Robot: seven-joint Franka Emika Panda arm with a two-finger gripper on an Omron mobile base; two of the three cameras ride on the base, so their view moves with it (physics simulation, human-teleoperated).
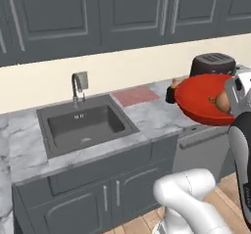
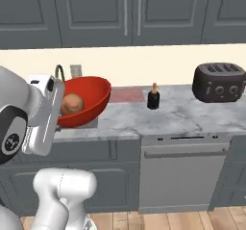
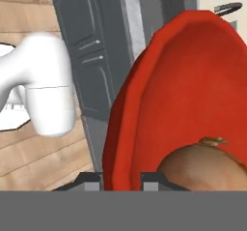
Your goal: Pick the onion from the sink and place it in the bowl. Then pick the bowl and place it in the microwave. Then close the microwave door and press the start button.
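The gripper (image 3: 120, 179) pinched the rim of the red bowl (image 3: 178, 94) between its two fingertips, and the bowl hung tilted above the counter (image 2: 192, 116) — with the onion (image 2: 71, 104) lying inside it against the lower wall. The arm's hand stood level with the bowl, side-on. Farther off, the sink (image 1: 86, 125) sat beneath its tap (image 1: 76, 86).

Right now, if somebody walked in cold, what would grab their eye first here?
The glossy red bowl, tipped and lifted off the counter, with the tool clamped on its rim. The brown onion sits inside it against the lower wall. Next, the dark grey sink sunk into the marble counter, and the black toaster at its right end.
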